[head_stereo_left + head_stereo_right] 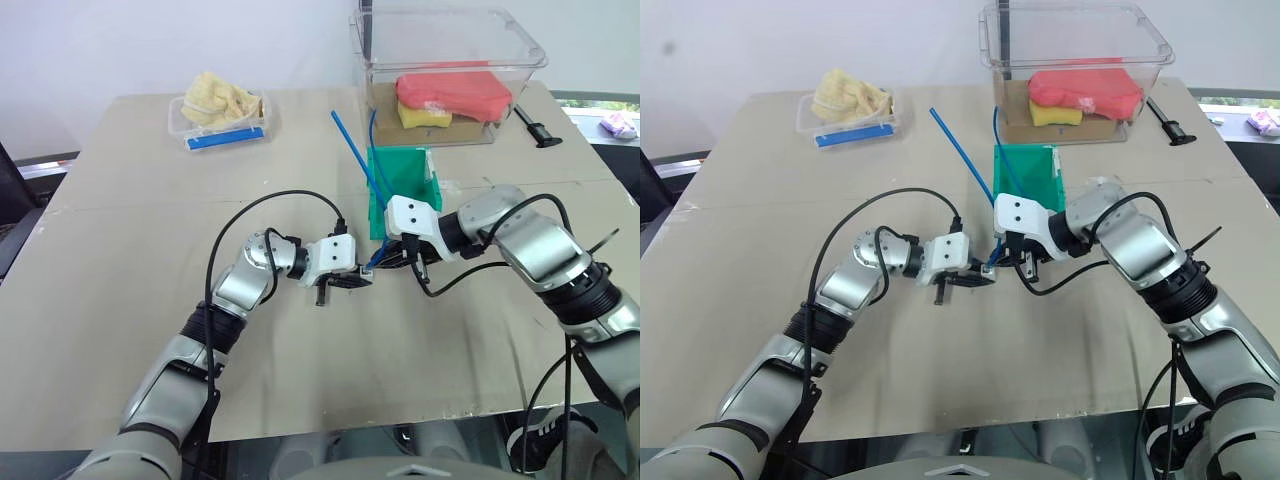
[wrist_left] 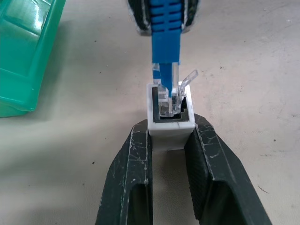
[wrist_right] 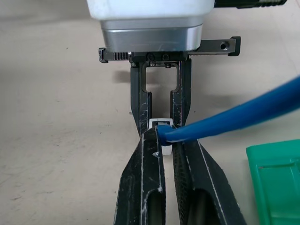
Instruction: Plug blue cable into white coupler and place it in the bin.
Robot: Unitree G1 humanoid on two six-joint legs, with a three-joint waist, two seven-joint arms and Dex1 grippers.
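Now the left gripper clamps the coupler mid-table, just before the bin; the right gripper, closed on the cable, has its plug in the socket mouth. Push straight, aligned, until it latches.

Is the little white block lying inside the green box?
No, the white coupler is pinched between the left gripper fingers above the table, beside the bin.
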